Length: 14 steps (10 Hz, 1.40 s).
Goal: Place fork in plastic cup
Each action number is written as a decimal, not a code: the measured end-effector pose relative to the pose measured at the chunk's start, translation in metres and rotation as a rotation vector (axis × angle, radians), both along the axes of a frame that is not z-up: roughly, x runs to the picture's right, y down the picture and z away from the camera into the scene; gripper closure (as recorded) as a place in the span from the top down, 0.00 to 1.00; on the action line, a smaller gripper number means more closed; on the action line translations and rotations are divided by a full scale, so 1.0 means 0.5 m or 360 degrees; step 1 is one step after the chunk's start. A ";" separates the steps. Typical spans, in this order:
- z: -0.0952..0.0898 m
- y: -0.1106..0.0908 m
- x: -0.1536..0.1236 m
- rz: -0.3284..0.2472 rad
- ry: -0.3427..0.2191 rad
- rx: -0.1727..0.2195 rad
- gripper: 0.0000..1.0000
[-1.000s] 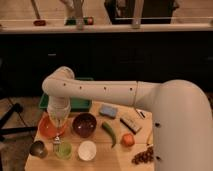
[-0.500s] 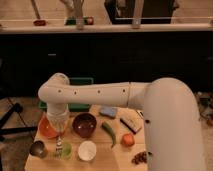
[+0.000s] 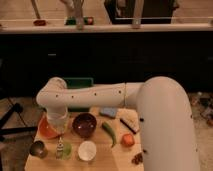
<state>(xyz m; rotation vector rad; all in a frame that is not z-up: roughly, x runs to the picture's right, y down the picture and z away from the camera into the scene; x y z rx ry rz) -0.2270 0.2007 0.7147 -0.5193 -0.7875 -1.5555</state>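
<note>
The pale silvery fork [image 3: 60, 146] hangs upright with its lower end at the left rim of the small pale green plastic cup [image 3: 65, 150], near the table's front left. My gripper [image 3: 60, 136] points straight down right above the cup and is shut on the fork's top. The white arm reaches in from the right, and its wrist hides part of the orange bowl behind it.
A shiny metal cup [image 3: 37, 148] stands left of the green cup and a white round cup [image 3: 87, 150] right of it. Behind are an orange bowl [image 3: 46, 129] and a dark bowl [image 3: 84, 124]. A green pepper [image 3: 110, 133], an orange fruit [image 3: 128, 140], a blue sponge [image 3: 107, 112] and a white-and-black utensil [image 3: 129, 124] lie to the right.
My gripper has come lower with the fork, bringing its tip down to the green cup. The table's objects have not moved.
</note>
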 end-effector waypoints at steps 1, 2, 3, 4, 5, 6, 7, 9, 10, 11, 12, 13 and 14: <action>0.002 0.004 -0.001 -0.0017 0.0002 -0.0007 0.00; 0.003 0.006 -0.002 -0.0026 0.0000 -0.0012 0.00; 0.003 0.008 -0.003 -0.0031 -0.0002 -0.0017 0.00; 0.003 0.008 -0.001 -0.0030 0.0000 -0.0018 0.00; 0.004 0.008 0.001 -0.0029 0.0002 -0.0019 0.00; 0.004 0.008 0.001 -0.0029 0.0002 -0.0019 0.00; 0.003 0.008 0.000 -0.0031 0.0001 -0.0019 0.00; 0.005 0.008 0.000 -0.0029 0.0000 -0.0020 0.00; 0.006 0.009 -0.001 -0.0028 -0.0004 -0.0029 0.00; 0.012 0.018 0.000 -0.0027 -0.0007 -0.0047 0.00; 0.016 0.026 -0.001 -0.0027 -0.0010 -0.0060 0.00; 0.017 0.031 -0.002 -0.0028 -0.0013 -0.0073 0.00; 0.018 0.035 -0.001 -0.0031 -0.0013 -0.0083 0.00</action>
